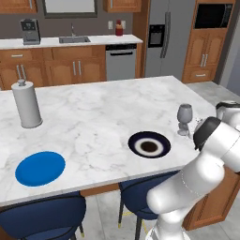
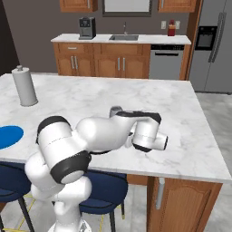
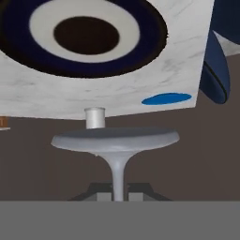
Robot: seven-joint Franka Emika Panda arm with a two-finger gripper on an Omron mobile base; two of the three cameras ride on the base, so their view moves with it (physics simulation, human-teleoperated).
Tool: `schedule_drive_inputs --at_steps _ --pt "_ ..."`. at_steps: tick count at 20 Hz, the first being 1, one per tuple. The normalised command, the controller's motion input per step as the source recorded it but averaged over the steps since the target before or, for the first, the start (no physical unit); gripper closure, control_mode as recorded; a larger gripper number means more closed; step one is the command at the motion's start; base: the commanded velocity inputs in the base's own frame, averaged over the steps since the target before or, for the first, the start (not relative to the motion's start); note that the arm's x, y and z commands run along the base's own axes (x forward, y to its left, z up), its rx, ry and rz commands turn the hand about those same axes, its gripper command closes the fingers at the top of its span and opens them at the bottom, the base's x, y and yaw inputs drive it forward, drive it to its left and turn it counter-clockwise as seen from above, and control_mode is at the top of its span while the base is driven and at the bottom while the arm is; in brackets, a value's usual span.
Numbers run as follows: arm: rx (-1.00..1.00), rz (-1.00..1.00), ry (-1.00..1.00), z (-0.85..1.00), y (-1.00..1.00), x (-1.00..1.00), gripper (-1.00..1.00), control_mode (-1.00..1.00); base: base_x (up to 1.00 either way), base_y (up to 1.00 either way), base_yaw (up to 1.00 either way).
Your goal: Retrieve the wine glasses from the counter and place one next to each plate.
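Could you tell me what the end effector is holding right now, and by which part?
The end effector holds a wine glass by its stem, just below the foot as the hand view shows it.

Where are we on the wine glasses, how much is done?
Nothing is clearly finished. In hand: the pincer is shut on the stem of one wine glass, close beside the navy plate; I cannot tell if its foot is down. Left: release it there, then bring a glass to the blue plate, which has none beside it.
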Motion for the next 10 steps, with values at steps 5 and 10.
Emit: schedule_drive_inputs --at_steps 5,10 --pt "0.00 0.00 0.11 -0.25 -0.02 0.06 1.00 -1.00 0.00 0.00 0.00" --pt "0.00 0.00 0.03 -0.28 0.00 0.02 1.00 -1.00 0.00 0.00 0.00"
